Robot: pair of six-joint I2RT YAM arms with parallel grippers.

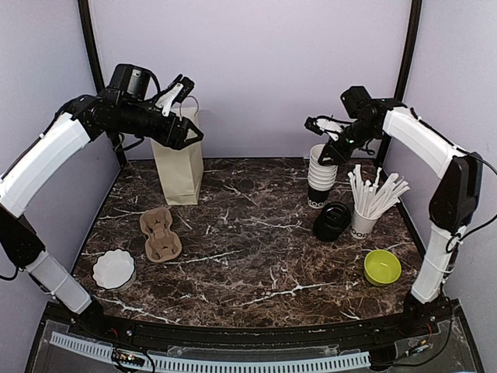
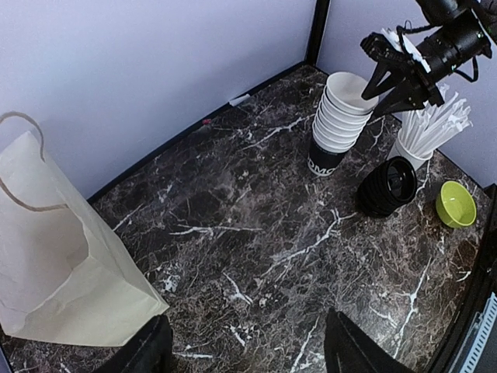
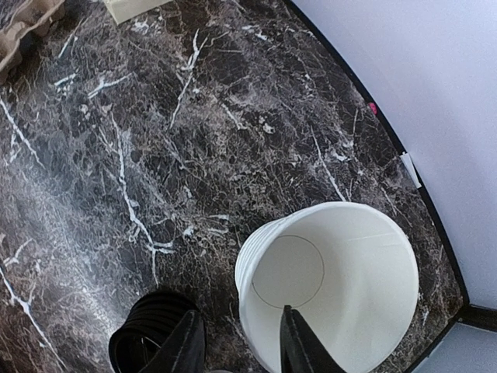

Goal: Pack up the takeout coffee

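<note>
Right gripper [image 3: 242,350] stands narrow at the stack of paper cups [image 1: 321,177], one finger inside the top cup [image 3: 334,287] and one outside; whether it presses the wall, I cannot tell. Black lids [image 1: 332,221] lie just beside the stack. Left gripper [image 2: 248,353] hangs wide and empty near the paper bag [image 2: 54,264].

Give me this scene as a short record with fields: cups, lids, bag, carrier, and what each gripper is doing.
cup stack: upright, back right, no lid on
lids: black stack lying on its side, just in front of the cup stack
paper bag: standing, back left
cup carrier: flat on the table in front of the bag, empty
left gripper: open, holding nothing, raised beside the bag
right gripper: jaws apart astride the stack's top rim, one finger inside, one outside
</note>
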